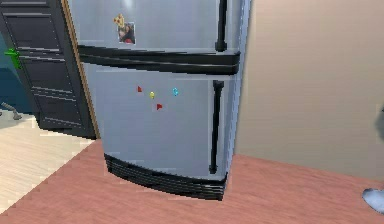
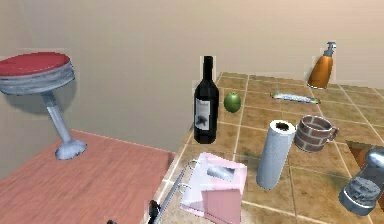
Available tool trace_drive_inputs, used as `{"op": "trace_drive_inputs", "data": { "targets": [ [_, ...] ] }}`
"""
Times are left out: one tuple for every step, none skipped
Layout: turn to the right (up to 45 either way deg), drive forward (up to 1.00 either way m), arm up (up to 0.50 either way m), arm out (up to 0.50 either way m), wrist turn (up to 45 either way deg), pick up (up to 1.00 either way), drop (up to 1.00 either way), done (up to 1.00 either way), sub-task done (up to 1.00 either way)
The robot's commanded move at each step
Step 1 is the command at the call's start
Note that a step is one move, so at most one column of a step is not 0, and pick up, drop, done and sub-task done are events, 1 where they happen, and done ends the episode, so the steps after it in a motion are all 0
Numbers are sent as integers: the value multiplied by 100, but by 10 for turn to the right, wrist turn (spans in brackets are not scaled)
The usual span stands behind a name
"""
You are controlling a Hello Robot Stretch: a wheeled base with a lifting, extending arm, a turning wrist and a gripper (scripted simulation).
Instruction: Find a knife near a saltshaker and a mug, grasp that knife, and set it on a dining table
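Dark door (image 1: 40,70): panelled, at the forward view's left, with a green handle (image 1: 12,55) at its edge.
Fridge (image 1: 160,90): grey, two doors with black handles, standing on the reddish wood floor (image 1: 300,190). Small coloured magnets (image 1: 155,97) dot the lower door and a little picture (image 1: 125,30) is stuck on the upper one.
Wall (image 1: 310,70): plain beige, right of the fridge.
Stool (image 2: 40,72): at the arm side view's left, a red round seat on a grey pedestal, on the floor beside the desk.
Desk (image 2: 255,118): tan tiles, carrying all that follows.
Ring-bound notebook (image 2: 186,186): at the near edge, pink and white.
Wine bottle (image 2: 206,100): dark, upright, with a green apple (image 2: 233,101) just beside it.
Paper roll (image 2: 275,153): white, upright, mid-desk.
Mug (image 2: 315,132): brownish grey, just right of the paper roll.
Slim silvery utensil (image 2: 295,97): lying flat behind the mug, apart from it. It looks like the knife, though it is too small to be sure.
Orange dispenser bottle (image 2: 322,68): upright at the back, by the wall.
Grey metal vessel (image 2: 362,185): at the right edge, near side. I cannot tell what it is.
Pincer: I cannot tell its state.
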Motion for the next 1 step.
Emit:
{"op": "trace_drive_inputs", "data": {
  "targets": [
    [0, 0, 0, 0, 0, 100, 0, 0, 0]
  ]
}}
